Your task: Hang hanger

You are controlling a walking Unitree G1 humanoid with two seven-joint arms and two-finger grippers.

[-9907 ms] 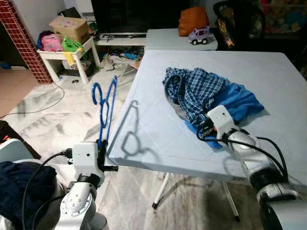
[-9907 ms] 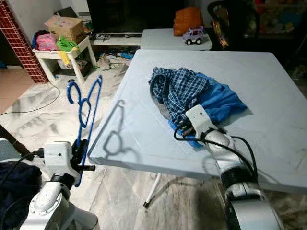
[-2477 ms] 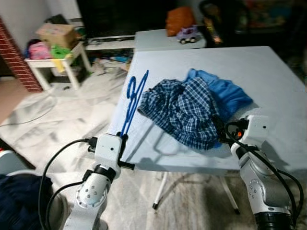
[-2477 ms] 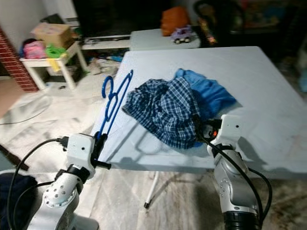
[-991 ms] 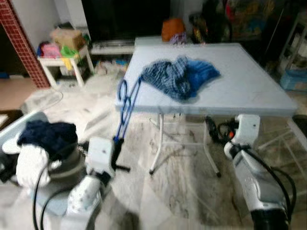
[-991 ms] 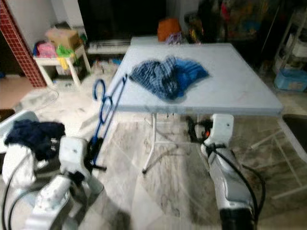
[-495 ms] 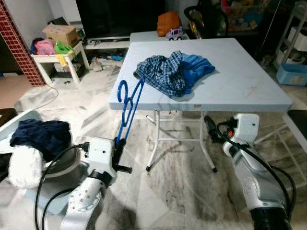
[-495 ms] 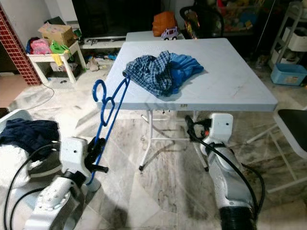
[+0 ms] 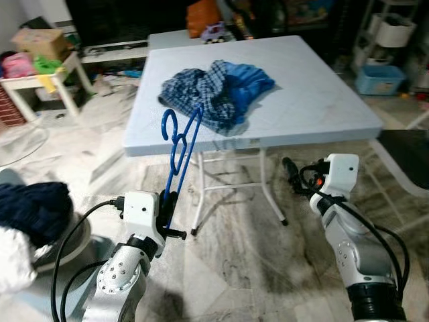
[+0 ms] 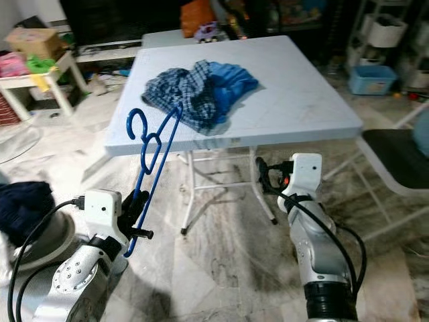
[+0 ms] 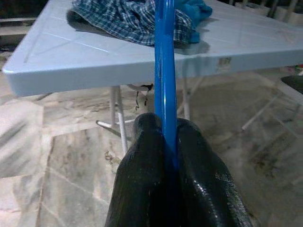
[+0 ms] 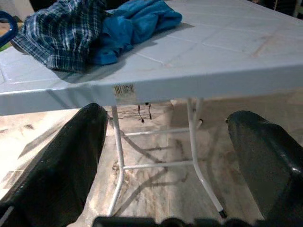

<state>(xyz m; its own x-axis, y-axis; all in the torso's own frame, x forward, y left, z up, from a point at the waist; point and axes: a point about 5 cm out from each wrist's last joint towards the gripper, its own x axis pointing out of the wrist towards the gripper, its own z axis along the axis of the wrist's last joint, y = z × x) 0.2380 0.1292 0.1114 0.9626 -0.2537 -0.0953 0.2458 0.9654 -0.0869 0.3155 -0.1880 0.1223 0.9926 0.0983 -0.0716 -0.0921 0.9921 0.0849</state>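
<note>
Blue hanger [image 9: 177, 144] upright (hook topmost), pinched in left tool [image 11: 164, 137].

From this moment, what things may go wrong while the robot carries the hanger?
1. The left gripper pinches the blue hanger only at its lower end, so the long part above may swing or slip.
2. The hanger's hook stands close to the table edge and the plaid shirt; it may catch there if the robot turns.
3. The right gripper is open and holds nothing, so it gives no support.
</note>
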